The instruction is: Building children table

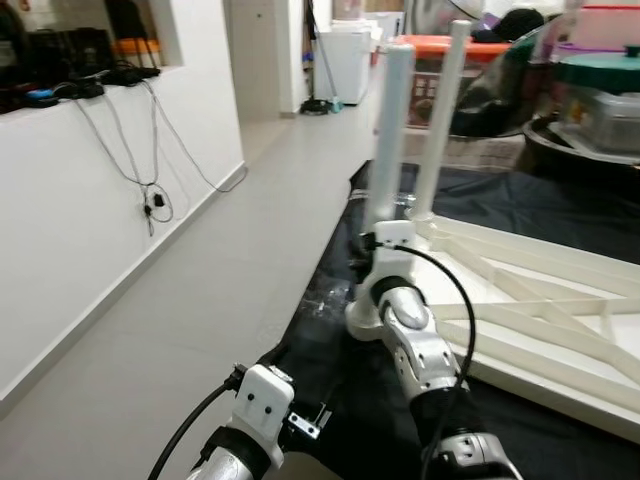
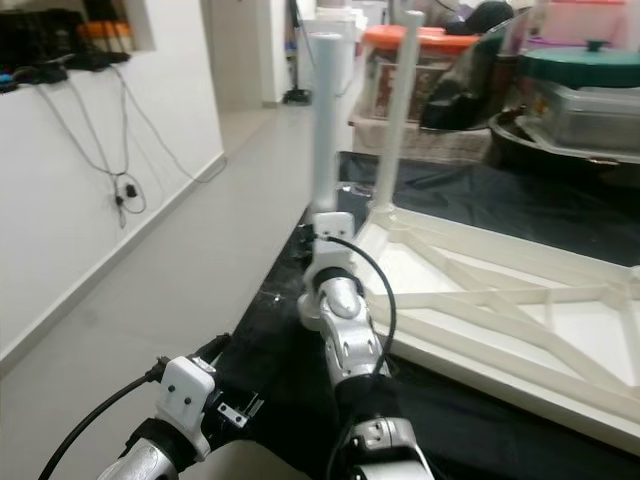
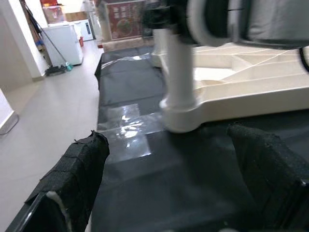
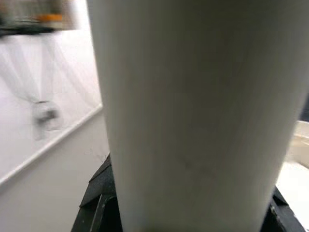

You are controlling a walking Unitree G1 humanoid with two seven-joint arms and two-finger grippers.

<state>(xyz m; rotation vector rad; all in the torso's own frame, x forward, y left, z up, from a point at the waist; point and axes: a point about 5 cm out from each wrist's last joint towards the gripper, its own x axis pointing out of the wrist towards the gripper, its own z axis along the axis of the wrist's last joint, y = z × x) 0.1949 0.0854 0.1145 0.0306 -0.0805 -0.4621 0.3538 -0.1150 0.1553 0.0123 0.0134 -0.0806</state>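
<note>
From the head views, the upturned white table top [image 1: 540,300] lies underside up on a black sheet [image 1: 330,300] on a raised table, with a white table leg [image 1: 392,130] standing upright in the corner socket nearest the robot and a second, thinner-looking leg [image 1: 440,120] upright at the corner just behind it. The right gripper [image 1: 380,240] reaches to the base of the near leg; its fingers are hidden behind the wrist here. The left gripper [image 3: 178,193] hangs low beside the table top's near corner, over the sheet. In the left wrist view its two black fingers [image 3: 72,179] stand spread wide with nothing between them, pointed at the socket [image 3: 181,113] where the leg meets the table top. In the right wrist view the leg [image 4: 193,111] looms right in front of the camera, with black finger parts [image 4: 96,208] on either side low down, so the fingers appear closed around it. The risk is a leg not fully seated: a sideways push would tilt it in the socket, or slide the table top across the slick sheet
</note>
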